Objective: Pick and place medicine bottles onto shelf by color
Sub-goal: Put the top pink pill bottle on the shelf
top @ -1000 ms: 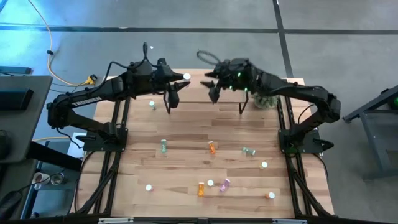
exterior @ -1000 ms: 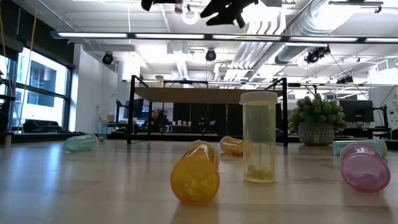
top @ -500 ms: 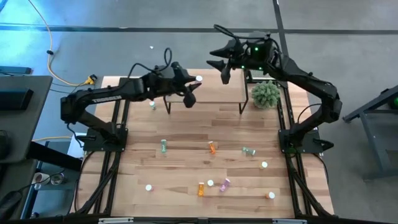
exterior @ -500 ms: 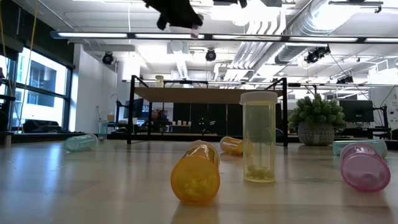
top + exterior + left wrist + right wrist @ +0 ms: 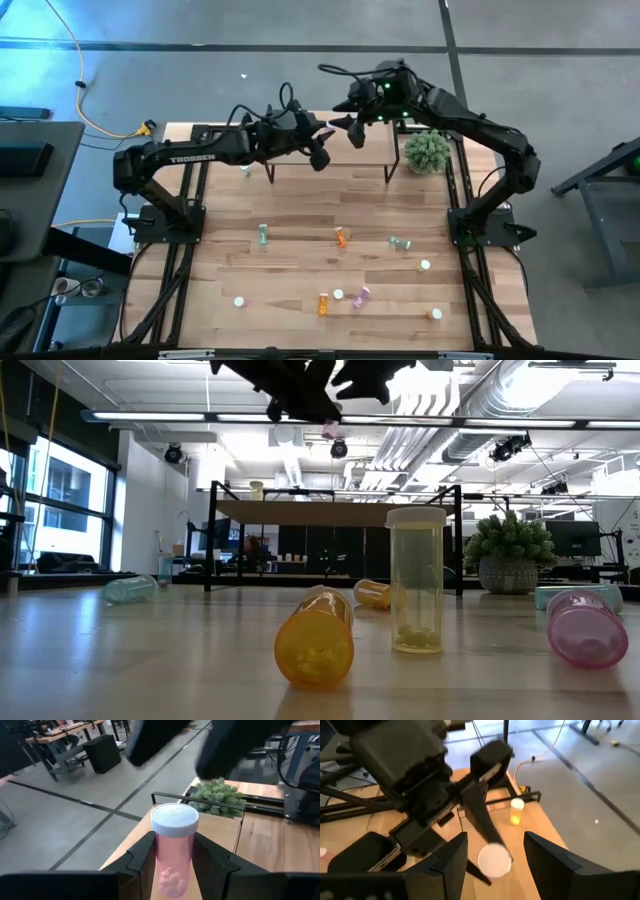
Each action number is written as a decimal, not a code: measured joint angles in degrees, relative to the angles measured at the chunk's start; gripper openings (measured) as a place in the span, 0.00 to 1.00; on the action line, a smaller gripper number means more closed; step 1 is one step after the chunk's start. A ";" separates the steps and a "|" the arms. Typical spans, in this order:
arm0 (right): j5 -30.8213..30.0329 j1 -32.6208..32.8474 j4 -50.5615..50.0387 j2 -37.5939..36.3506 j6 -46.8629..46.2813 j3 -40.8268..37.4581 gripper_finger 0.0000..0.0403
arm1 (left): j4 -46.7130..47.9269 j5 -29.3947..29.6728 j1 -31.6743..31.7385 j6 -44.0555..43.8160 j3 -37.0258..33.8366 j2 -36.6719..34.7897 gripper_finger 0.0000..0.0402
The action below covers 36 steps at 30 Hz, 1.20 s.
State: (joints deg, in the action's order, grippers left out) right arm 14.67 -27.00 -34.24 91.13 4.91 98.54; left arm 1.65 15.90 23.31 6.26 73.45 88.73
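My left gripper (image 5: 320,155) is shut on a pink medicine bottle (image 5: 172,865) with a white cap (image 5: 174,819), high above the light-wood shelf (image 5: 350,152). My right gripper (image 5: 352,130) is open and empty, just beyond the bottle. In the right wrist view its fingers (image 5: 547,857) stand on either side of the cap (image 5: 494,858) without touching it. A yellow bottle (image 5: 516,811) stands upright on the shelf near a corner. Several more bottles lie or stand on the tabletop, among them an orange one (image 5: 342,237) and a pink one (image 5: 361,297). My left gripper pinches the pink bottle's translucent body (image 5: 162,855) between its two fingers, below the white cap. The cap end sticks out past the fingertips. The bottle is lifted clear, above the shelf.
A green plant ball (image 5: 428,150) sits at the shelf's right end. In the low view an orange bottle (image 5: 315,640) lies nearest, with an upright yellow one (image 5: 417,580) and a lying pink one (image 5: 585,625) beside it. Black frame rails (image 5: 190,200) run along both table sides.
My left gripper has carried the pink bottle toward the table's right, over the shelf. My right gripper drew back toward the far edge, then came back toward the left gripper and the bottle.
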 joint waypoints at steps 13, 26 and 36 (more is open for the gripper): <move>-0.26 0.02 -0.86 1.85 -2.52 -0.02 0.46 | -1.87 1.37 0.02 0.00 0.00 0.23 0.26; -2.25 0.04 -1.49 1.86 -2.52 -0.02 0.42 | -4.48 1.25 -0.15 2.06 0.02 0.26 0.26; -0.48 0.02 -1.17 2.52 -4.46 -0.02 0.27 | -4.22 1.00 -0.09 3.39 0.00 0.26 0.26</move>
State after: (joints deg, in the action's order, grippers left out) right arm 14.20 -26.98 -35.41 93.65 0.45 98.52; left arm -2.57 16.90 23.22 9.65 73.45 88.99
